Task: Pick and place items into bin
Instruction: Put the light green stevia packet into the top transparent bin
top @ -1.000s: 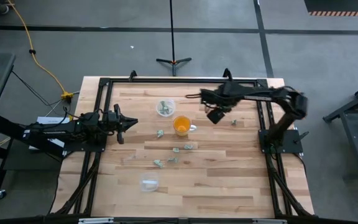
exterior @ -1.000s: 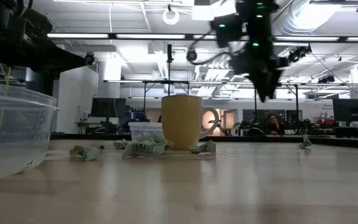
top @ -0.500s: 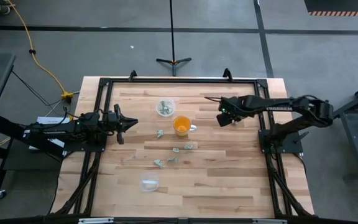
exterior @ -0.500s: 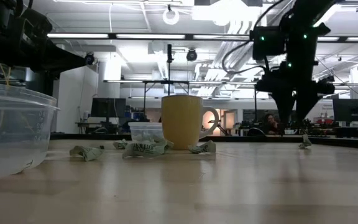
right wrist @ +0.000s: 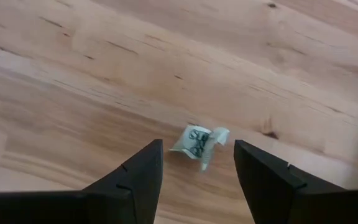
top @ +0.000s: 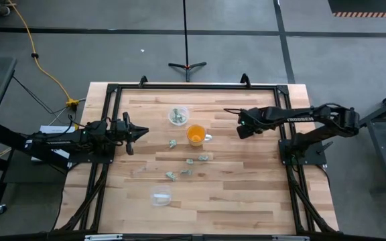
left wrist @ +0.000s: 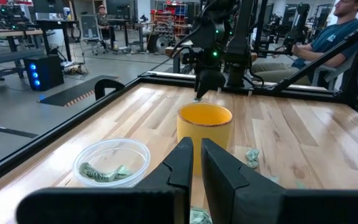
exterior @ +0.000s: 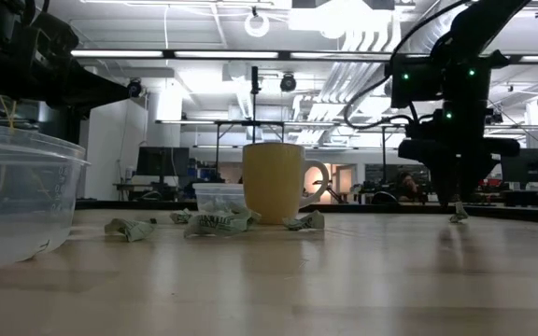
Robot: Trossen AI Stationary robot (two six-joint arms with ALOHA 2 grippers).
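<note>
One crumpled item (right wrist: 199, 142) is lying on the table (right wrist: 73, 81) between the spread fingers (right wrist: 135, 177) of the right gripper (right wrist: 197, 177), untouched; from above the gripper (top: 244, 128) is hiding it. Others (top: 187, 164) are lying near the cup (top: 195, 135), some in a bin (top: 177, 116). The left gripper (left wrist: 192, 163) is waiting, fingers nearly together, gripping nothing.

high view: piece under right gripper (top: 244, 129) hidden by the arm. Scattered items (top: 187, 167) too small to make out any detail.

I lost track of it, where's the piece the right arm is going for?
In the right wrist view, the crumpled piece lies on the wood between the open right gripper fingers; from above, that gripper is right of the orange cup.
</note>
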